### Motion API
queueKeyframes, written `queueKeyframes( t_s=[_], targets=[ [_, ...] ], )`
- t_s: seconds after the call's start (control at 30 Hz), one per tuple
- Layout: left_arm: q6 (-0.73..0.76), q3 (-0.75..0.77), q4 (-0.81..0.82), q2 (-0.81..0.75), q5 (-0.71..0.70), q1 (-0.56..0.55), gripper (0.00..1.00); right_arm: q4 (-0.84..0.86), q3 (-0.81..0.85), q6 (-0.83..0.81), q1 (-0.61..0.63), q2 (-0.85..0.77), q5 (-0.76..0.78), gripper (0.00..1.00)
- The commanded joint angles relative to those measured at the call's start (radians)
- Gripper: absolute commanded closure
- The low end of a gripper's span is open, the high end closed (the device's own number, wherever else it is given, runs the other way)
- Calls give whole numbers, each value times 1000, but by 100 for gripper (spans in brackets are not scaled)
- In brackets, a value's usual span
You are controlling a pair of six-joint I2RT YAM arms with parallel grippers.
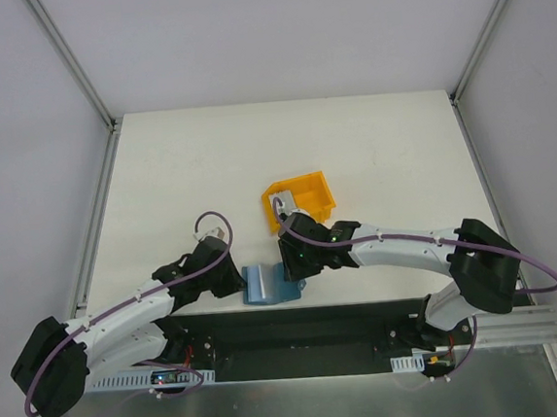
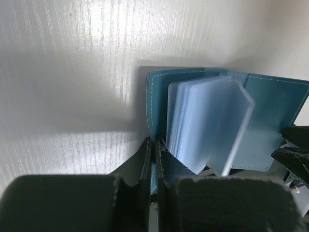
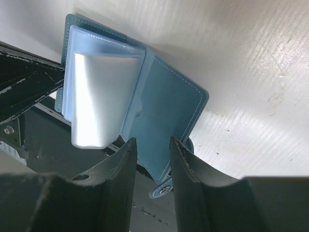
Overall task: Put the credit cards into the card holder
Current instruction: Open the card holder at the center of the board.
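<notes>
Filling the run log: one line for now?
card holder spread open | left gripper shut on its cover | right gripper open astride opposite cover

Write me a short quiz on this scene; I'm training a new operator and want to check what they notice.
1. True or false: the card holder is folded shut.
2. Multiple choice: the left gripper is A) open, B) shut on the card holder's cover, C) shut on a loose card.
3. Short answer: which container sits beyond the card holder, away from the robot?

Key: 1 false, it is spread open with its clear pockets showing. 2 B. 3 the yellow bin.
</notes>
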Motion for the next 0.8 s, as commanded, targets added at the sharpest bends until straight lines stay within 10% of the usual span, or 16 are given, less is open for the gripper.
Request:
queueKeyframes(
  t_s=[0.0, 0.77],
  targets=[
    [10, 15, -21, -7, -25, -8, 100, -23, 10, 16, 0, -30, 22, 64],
    [58, 75, -23, -85, 23, -6, 100, 22, 77, -19, 0, -10, 33, 46]
  ],
)
